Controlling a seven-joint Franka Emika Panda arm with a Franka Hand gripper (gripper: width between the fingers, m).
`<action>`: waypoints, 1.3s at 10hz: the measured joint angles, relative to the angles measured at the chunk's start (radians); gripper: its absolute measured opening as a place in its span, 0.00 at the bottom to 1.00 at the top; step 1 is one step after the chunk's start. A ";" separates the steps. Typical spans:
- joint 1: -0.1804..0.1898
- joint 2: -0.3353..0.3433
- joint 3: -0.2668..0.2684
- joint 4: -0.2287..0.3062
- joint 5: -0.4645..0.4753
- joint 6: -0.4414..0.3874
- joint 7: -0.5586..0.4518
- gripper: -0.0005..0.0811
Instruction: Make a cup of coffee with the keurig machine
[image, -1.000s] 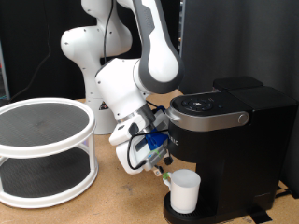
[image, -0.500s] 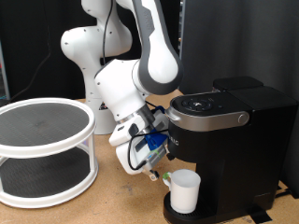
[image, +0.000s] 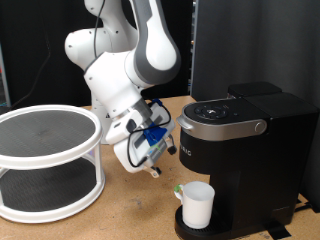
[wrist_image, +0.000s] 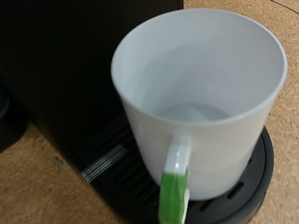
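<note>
The white cup (image: 197, 205) stands upright and empty on the round drip base of the black keurig machine (image: 250, 150), under its spout. My gripper (image: 154, 170) hangs to the exterior view's left of the cup, a short way off, and holds nothing. The wrist view looks down into the cup (wrist_image: 201, 93). Its handle (wrist_image: 176, 177) carries a green strip and points toward the camera. The black machine body (wrist_image: 56, 56) stands behind it and the drip base (wrist_image: 257, 182) lies under it. No fingers show in the wrist view.
A white round two-tier stand (image: 45, 160) with dark mesh shelves fills the exterior view's left. The robot's white base (image: 95, 60) stands behind on the wooden table (image: 130, 215). A dark wall rises behind the machine.
My gripper has drawn back from the cup's handle toward the exterior view's left and slightly up. The cup stays on the drip base.
</note>
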 joint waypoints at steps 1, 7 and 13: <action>-0.011 -0.041 -0.007 -0.027 -0.049 -0.002 0.038 0.99; -0.041 -0.151 -0.027 -0.083 -0.195 -0.057 0.140 0.99; -0.074 -0.332 -0.037 -0.092 -0.339 -0.133 0.318 0.99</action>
